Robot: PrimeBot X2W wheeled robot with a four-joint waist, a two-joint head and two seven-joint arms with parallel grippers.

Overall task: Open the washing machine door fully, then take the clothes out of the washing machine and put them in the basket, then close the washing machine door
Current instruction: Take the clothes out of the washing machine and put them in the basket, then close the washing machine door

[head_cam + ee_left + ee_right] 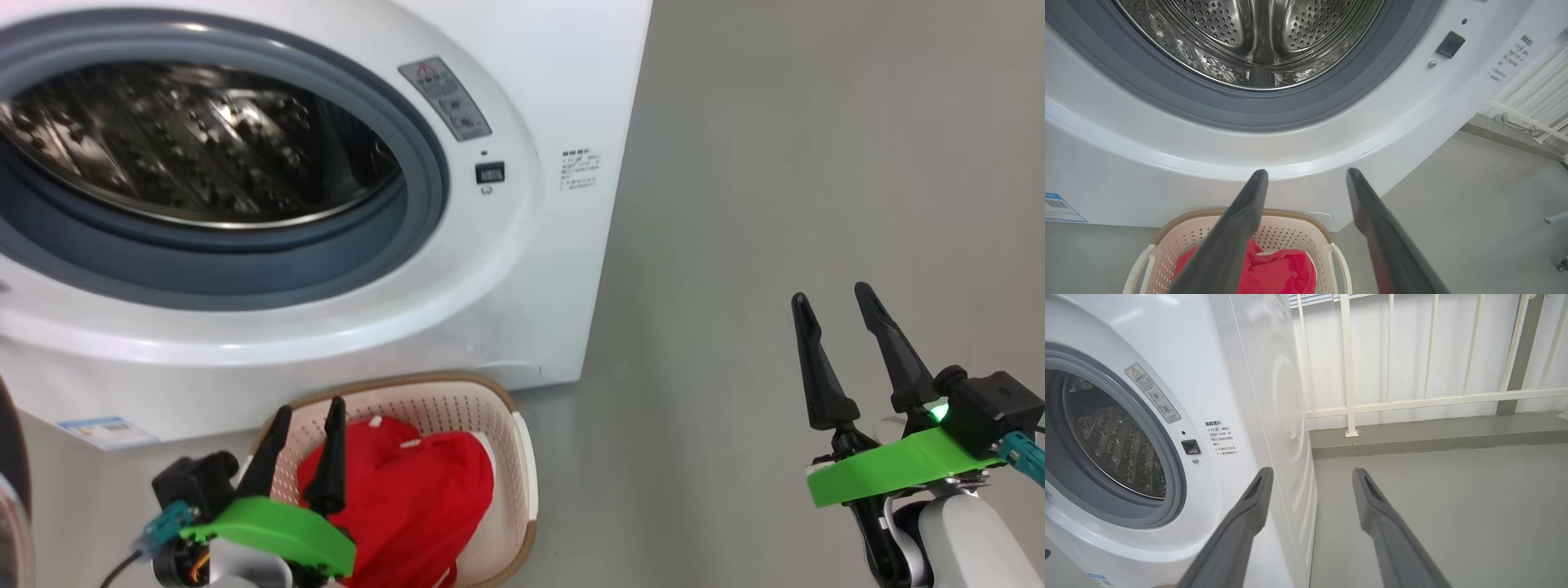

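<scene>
The white washing machine (522, 269) stands open, its steel drum (188, 147) bare inside the grey rubber ring. A dark curved edge at the far left (10, 474) may be the washing machine door. On the floor below the opening sits the cream basket (510, 457) with the red clothes (416, 498) lying in it. My left gripper (310, 412) hovers open above the basket's left side, nothing between its fingers; in the left wrist view the left gripper (1306, 173) points at the machine's lower front over the basket (1290, 230) and the clothes (1282, 273). My right gripper (833, 294) stands open over bare floor to the right.
Grey floor (775, 204) stretches to the right of the machine. A white railing (1412, 402) on a low grey kerb runs behind it. The machine's right side panel (1286, 416) is to the left of the right gripper (1310, 471).
</scene>
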